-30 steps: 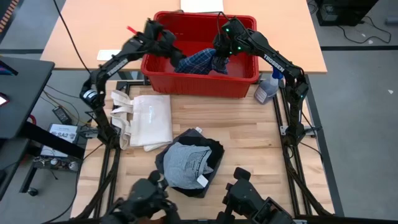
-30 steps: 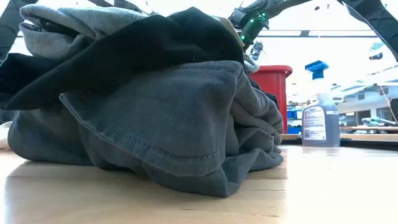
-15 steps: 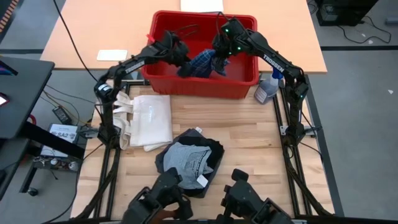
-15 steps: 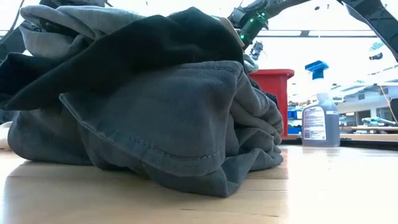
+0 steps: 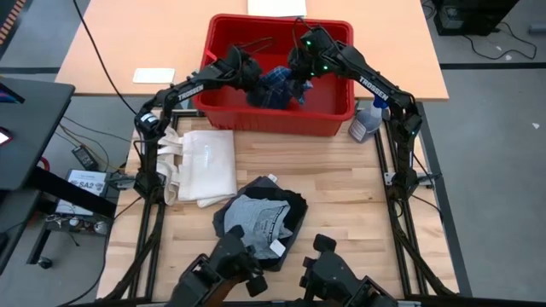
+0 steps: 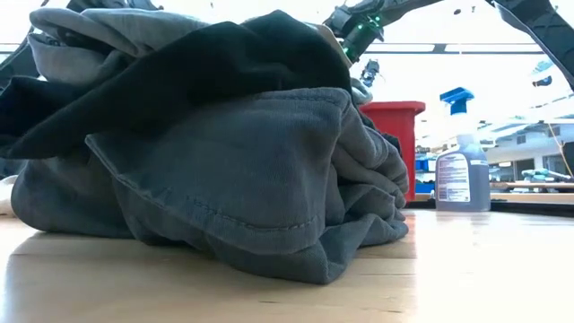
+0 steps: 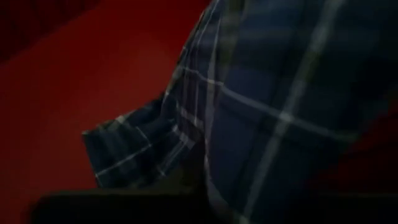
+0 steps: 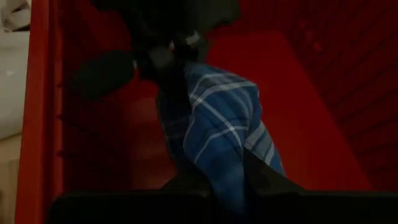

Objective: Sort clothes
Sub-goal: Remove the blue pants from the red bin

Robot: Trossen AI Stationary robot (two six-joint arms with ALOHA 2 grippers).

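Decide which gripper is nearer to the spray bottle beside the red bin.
Right. The right gripper is inside the bin, nearer the spray bottle; the left gripper is also inside, farther across the plaid piece.

Both arms reach over the red bin at the desk's far edge. The left arm stretches from its base up and across the bin's near-left corner, its hand down inside the bin, fingers closed on the plaid piece. The right arm bends at its elbow beside the bin's right end and angles back in, its hand clamped on the same plaid piece, just beside the left hand.
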